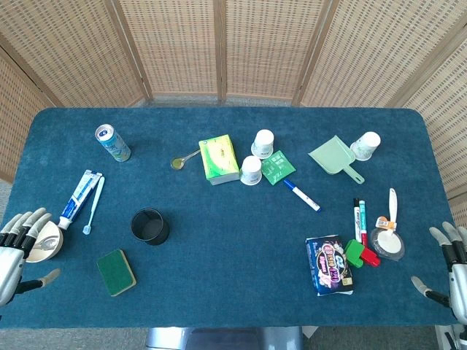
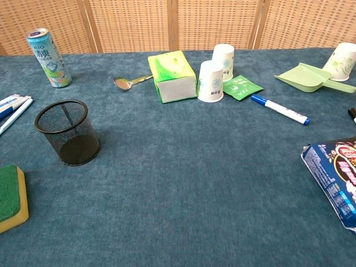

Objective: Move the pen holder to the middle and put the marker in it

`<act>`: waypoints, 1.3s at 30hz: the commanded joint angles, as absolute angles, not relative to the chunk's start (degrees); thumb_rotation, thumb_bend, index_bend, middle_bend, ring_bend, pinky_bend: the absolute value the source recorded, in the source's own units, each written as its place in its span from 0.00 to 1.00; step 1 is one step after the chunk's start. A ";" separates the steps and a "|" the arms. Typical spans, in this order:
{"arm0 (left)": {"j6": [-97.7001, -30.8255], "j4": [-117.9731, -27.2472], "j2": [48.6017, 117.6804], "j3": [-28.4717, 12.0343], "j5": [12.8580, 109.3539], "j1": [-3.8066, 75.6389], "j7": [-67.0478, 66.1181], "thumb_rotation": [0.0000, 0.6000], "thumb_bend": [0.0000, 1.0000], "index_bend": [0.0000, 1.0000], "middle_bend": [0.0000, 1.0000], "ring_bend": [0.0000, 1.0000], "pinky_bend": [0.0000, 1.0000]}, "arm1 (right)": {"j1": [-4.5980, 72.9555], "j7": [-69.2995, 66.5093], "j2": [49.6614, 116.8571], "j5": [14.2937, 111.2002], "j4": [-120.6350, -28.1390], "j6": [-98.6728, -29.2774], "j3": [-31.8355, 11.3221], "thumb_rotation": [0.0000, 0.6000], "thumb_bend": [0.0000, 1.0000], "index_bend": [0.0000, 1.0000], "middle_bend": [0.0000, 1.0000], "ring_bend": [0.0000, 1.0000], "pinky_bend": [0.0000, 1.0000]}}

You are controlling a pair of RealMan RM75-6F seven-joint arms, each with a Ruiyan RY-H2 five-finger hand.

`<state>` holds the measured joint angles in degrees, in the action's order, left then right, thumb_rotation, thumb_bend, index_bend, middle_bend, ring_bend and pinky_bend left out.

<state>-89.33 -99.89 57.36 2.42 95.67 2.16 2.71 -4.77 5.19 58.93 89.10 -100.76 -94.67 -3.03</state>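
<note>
Nothing moved yet: pen holder off-centre, marker on the cloth

So far neither step of the task looks begun. The pen holder (image 1: 149, 226) stands upright and empty at about 8 o'clock from the table's middle, near the green sponge (image 1: 117, 272). The blue marker (image 1: 301, 195) lies flat at about 2 o'clock from centre, just beside the green tea packet (image 1: 278, 166). The left hand (image 1: 18, 248) sits at the table's 9 o'clock edge and the right hand (image 1: 452, 266) at 3 o'clock, both with fingers spread and holding nothing. Shifting the holder and dropping in the marker both remain.
</note>
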 commanded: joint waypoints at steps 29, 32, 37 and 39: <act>-65.82 -97.12 58.25 -1.76 90.05 17.81 9.82 1.00 0.09 0.00 0.00 0.00 0.00 | -4.51 5.09 58.89 88.67 -101.15 -94.07 -3.11 1.00 0.00 0.16 0.00 0.00 0.05; -62.38 -98.30 58.65 -2.50 88.56 20.30 7.54 1.00 0.07 0.00 0.00 0.00 0.00 | -4.54 4.66 58.71 88.48 -101.11 -93.98 -3.11 1.00 0.00 0.16 0.00 0.00 0.05; -58.72 -100.72 60.39 -4.06 84.40 23.24 2.41 1.00 0.05 0.00 0.00 0.00 0.00 | -4.61 3.72 58.40 88.33 -101.02 -94.07 -3.19 1.00 0.00 0.16 0.00 0.00 0.05; -57.56 -101.67 60.98 -4.50 83.12 24.30 0.33 1.00 0.05 0.00 0.00 0.00 0.00 | -4.61 3.34 58.25 88.28 -101.02 -94.09 -3.24 1.00 0.00 0.16 0.00 0.00 0.05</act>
<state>-59.00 -100.43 60.09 -3.70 84.68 22.93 2.21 -4.61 3.43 58.32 88.31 -101.02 -94.07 -3.21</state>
